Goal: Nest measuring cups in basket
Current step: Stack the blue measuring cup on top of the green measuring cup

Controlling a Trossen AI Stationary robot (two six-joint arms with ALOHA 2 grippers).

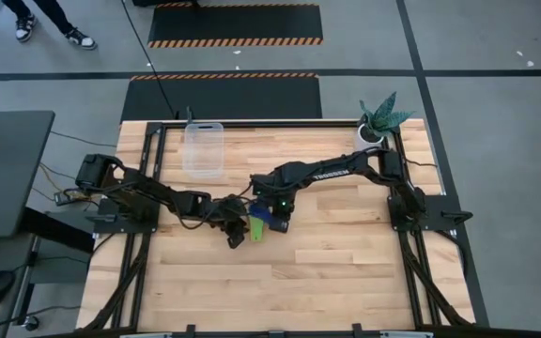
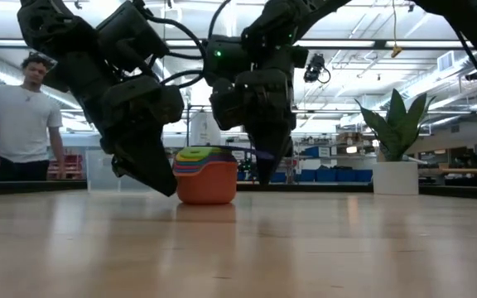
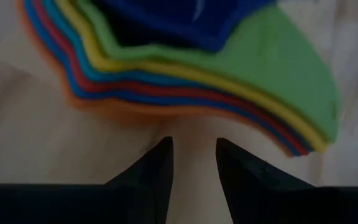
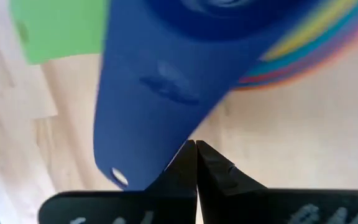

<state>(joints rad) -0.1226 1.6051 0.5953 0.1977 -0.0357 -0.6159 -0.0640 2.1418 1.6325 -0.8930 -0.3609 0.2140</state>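
Both grippers are seen from above at table centre: left gripper (image 1: 236,235) partly open and empty, right gripper (image 1: 280,223) shut and empty, with the measuring cups (image 1: 258,225) stacked between them; the clear basket (image 1: 203,148) sits well apart towards eleven o'clock

At table level the nested stack is seen standing upright on the table (image 2: 321,248)

From the left wrist, thin coloured rims are shown fanned

From the right wrist, the dark blue handle (image 4: 148,106) lies just beyond the closed tips; light, stiff, slick plastic is judged, best pinched by the flat handles
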